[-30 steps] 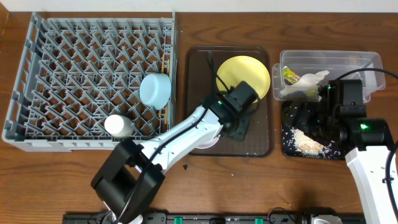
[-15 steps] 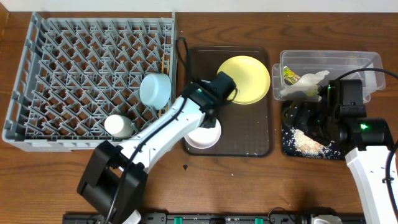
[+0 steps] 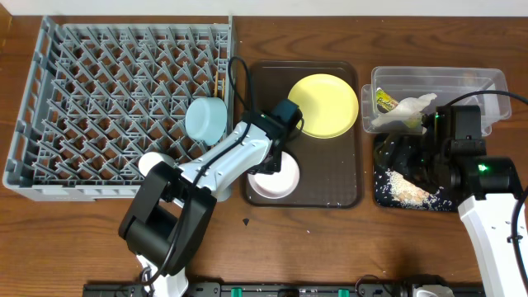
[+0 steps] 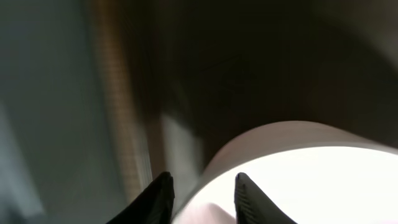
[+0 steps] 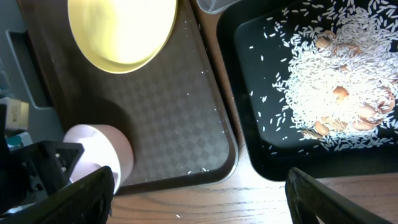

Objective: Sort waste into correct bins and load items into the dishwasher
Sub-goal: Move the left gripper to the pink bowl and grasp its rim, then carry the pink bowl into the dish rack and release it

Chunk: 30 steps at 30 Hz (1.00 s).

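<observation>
The grey dish rack (image 3: 49,99) holds the light blue bowl (image 3: 206,120), a small white cup (image 3: 153,166) and, at its right edge, chopsticks (image 3: 219,82). On the brown tray (image 3: 342,186), the left gripper (image 4: 202,178) straddles the rim of the white-pinkish bowl (image 3: 280,180); the blur hides whether it pinches. The yellow plate (image 3: 326,106) lies just behind. The right gripper (image 5: 200,177) hangs spread wide and empty by the black tray (image 3: 381,198) of rice scraps (image 3: 406,186).

The overhead camera looks down at a slight tilt on part of the brown wooden table (image 3: 74,239). The left wrist camera sits very close, blurred, to the round white-pinkish bowl (image 4: 298,174), lower right. The right wrist camera looks down from farther off, sharing that bowl, lower left, with both others.
</observation>
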Each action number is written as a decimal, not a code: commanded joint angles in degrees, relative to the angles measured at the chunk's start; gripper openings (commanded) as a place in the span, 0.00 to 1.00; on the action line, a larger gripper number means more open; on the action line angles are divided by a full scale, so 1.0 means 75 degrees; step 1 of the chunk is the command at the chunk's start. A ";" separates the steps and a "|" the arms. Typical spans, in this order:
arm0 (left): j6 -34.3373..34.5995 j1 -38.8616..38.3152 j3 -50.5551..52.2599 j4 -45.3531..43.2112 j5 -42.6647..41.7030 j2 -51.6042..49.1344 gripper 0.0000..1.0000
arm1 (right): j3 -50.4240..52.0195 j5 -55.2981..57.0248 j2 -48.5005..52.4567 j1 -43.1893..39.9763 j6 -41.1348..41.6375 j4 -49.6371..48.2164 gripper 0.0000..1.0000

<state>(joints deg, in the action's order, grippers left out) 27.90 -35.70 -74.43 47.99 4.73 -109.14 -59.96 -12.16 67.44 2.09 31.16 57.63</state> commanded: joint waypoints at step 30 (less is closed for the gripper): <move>-0.0714 0.0402 -0.0128 -0.0105 0.0073 0.1247 0.08 | -0.0090 -0.0015 -0.0006 -0.0055 -0.0070 -0.0003 0.86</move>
<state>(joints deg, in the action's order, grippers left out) 22.65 -34.98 -71.88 45.08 -3.99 -107.13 -59.96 -12.16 67.44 2.09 31.16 57.60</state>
